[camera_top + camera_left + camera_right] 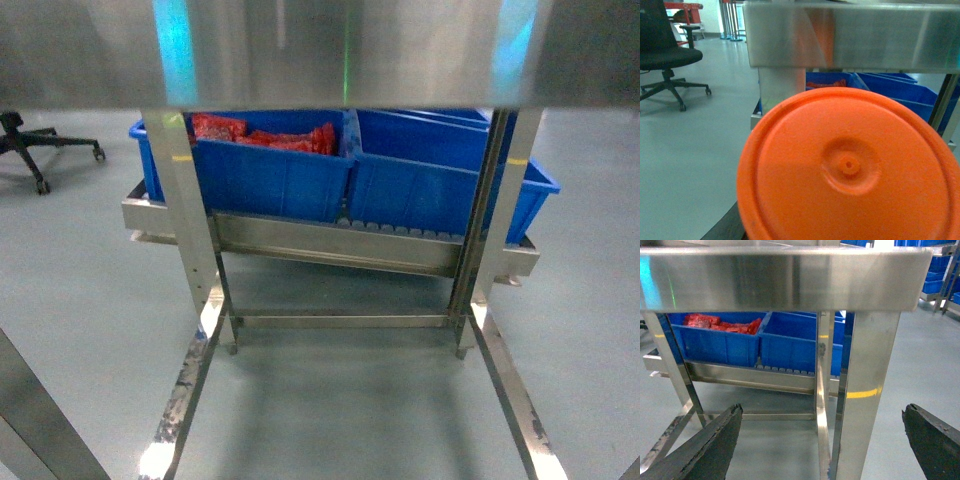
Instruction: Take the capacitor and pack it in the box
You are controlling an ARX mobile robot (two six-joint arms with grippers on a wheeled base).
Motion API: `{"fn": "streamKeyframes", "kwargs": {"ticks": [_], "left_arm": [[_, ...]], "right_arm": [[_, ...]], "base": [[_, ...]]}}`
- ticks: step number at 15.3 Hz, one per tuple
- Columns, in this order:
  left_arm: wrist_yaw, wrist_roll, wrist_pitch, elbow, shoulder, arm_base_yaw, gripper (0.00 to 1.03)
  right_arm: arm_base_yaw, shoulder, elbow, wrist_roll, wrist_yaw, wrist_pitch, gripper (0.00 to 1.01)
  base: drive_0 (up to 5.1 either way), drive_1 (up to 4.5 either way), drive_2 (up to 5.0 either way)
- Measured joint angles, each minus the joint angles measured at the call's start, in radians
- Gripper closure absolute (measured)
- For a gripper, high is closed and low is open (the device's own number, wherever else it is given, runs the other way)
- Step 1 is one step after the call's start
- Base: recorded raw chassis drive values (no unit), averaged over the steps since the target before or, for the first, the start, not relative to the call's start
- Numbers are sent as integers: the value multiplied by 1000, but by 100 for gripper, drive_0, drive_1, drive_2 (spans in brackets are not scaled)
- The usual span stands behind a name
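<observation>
gaping wide, right end effector [822,440] faces blue bins [715,342]; left end effector most likely holds an orange disc.

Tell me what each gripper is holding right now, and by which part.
The right gripper is open and holds nothing. The left gripper most likely holds the orange disc that fills its wrist view; the disc hides the fingers, so the part it is held by cannot be confirmed.

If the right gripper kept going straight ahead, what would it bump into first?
Probably the steel table leg standing between the spread fingers of the right gripper. The blue bins sit further back on the lower shelf. Depth is hard to judge, so this is a guess.
</observation>
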Motion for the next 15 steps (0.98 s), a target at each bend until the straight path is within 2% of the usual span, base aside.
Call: {"fn": "streamKeyframes", "kwargs": {"ticks": [15], "left_arm": [[1,0,-1,0,0,0,59]], "right_arm": [[0,0,0,0,0,0,3]], "base": [[0,0,0]]}}
